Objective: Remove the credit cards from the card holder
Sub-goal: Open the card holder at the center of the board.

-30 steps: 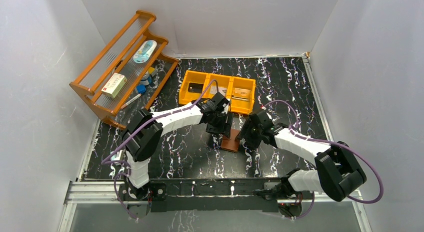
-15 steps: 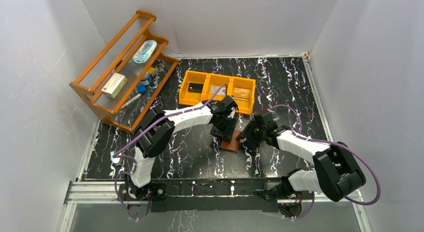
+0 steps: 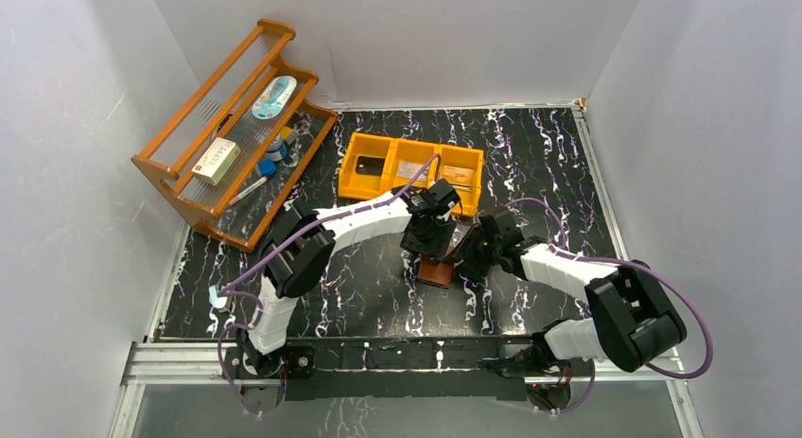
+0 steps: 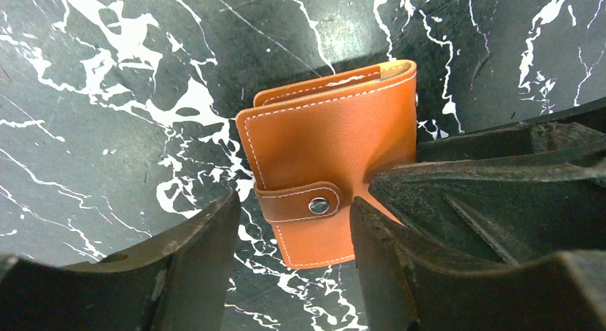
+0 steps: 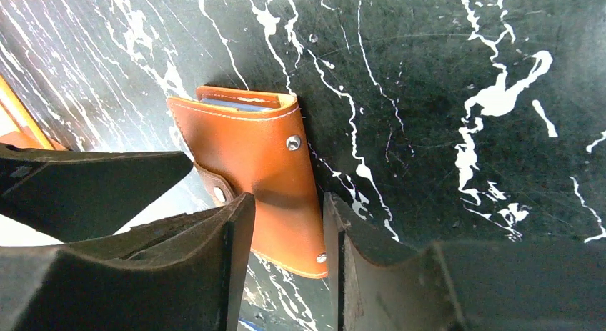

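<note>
Currently, the left gripper (image 4: 294,202) stands part-open astride the snap strap (image 4: 318,204) of the card holder (image 4: 329,131), apparently to unfasten it. The right gripper (image 5: 287,199) narrowly brackets another edge, probably steadying it; whether it grips cannot be told. The card holder lies closed on the desk (image 4: 107,95), its credit cards hidden.

Bright, even light falls from above, and the white walls are nearly shadowless. In the wrist views the left gripper (image 4: 293,206) and right gripper (image 5: 287,202) are dark, blurred masses at six o'clock. The card holder (image 4: 329,138) is sharp, shadowed beside them.
</note>
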Motion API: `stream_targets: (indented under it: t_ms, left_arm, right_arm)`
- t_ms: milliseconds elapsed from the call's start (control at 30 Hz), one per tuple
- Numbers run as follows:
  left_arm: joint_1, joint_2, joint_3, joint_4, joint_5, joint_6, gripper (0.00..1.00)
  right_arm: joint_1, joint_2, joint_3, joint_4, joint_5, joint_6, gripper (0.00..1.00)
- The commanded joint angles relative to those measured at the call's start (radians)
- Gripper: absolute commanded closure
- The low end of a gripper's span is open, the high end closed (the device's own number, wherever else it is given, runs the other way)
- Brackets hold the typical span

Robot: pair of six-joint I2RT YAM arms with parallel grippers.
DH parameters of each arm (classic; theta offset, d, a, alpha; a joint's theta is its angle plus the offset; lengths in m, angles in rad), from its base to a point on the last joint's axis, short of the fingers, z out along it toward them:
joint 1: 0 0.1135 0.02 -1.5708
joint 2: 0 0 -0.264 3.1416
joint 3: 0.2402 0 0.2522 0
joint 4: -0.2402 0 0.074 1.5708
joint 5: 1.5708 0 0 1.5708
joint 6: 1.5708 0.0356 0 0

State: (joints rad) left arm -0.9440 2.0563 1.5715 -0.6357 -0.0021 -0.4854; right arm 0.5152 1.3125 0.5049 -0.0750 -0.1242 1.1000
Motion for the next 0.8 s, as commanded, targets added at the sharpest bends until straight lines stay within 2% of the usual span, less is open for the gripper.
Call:
stream_targets:
  t_ms: [0, 233, 533, 767]
  left_arm:
    - [-0.004, 0.010, 0.030, -0.002, -0.020, 0.022, 0.47]
    - [-0.004, 0.023, -0.021, -0.003, -0.034, 0.017, 0.63]
    - [-0.004, -0.041, -0.066, 0.052, -0.016, -0.011, 0.76]
    - [-0.004, -0.065, -0.080, 0.079, -0.012, -0.026, 0.83]
  right_arm:
    - [-0.003, 0.039, -0.006, -0.023, -0.003, -0.013, 0.51]
    - [-0.005, 0.043, -0.012, -0.026, -0.003, -0.013, 0.52]
    - [-0.006, 0.070, 0.017, -0.059, 0.007, -0.051, 0.58]
    - [-0.006, 0.099, 0.065, -0.160, 0.100, -0.135, 0.62]
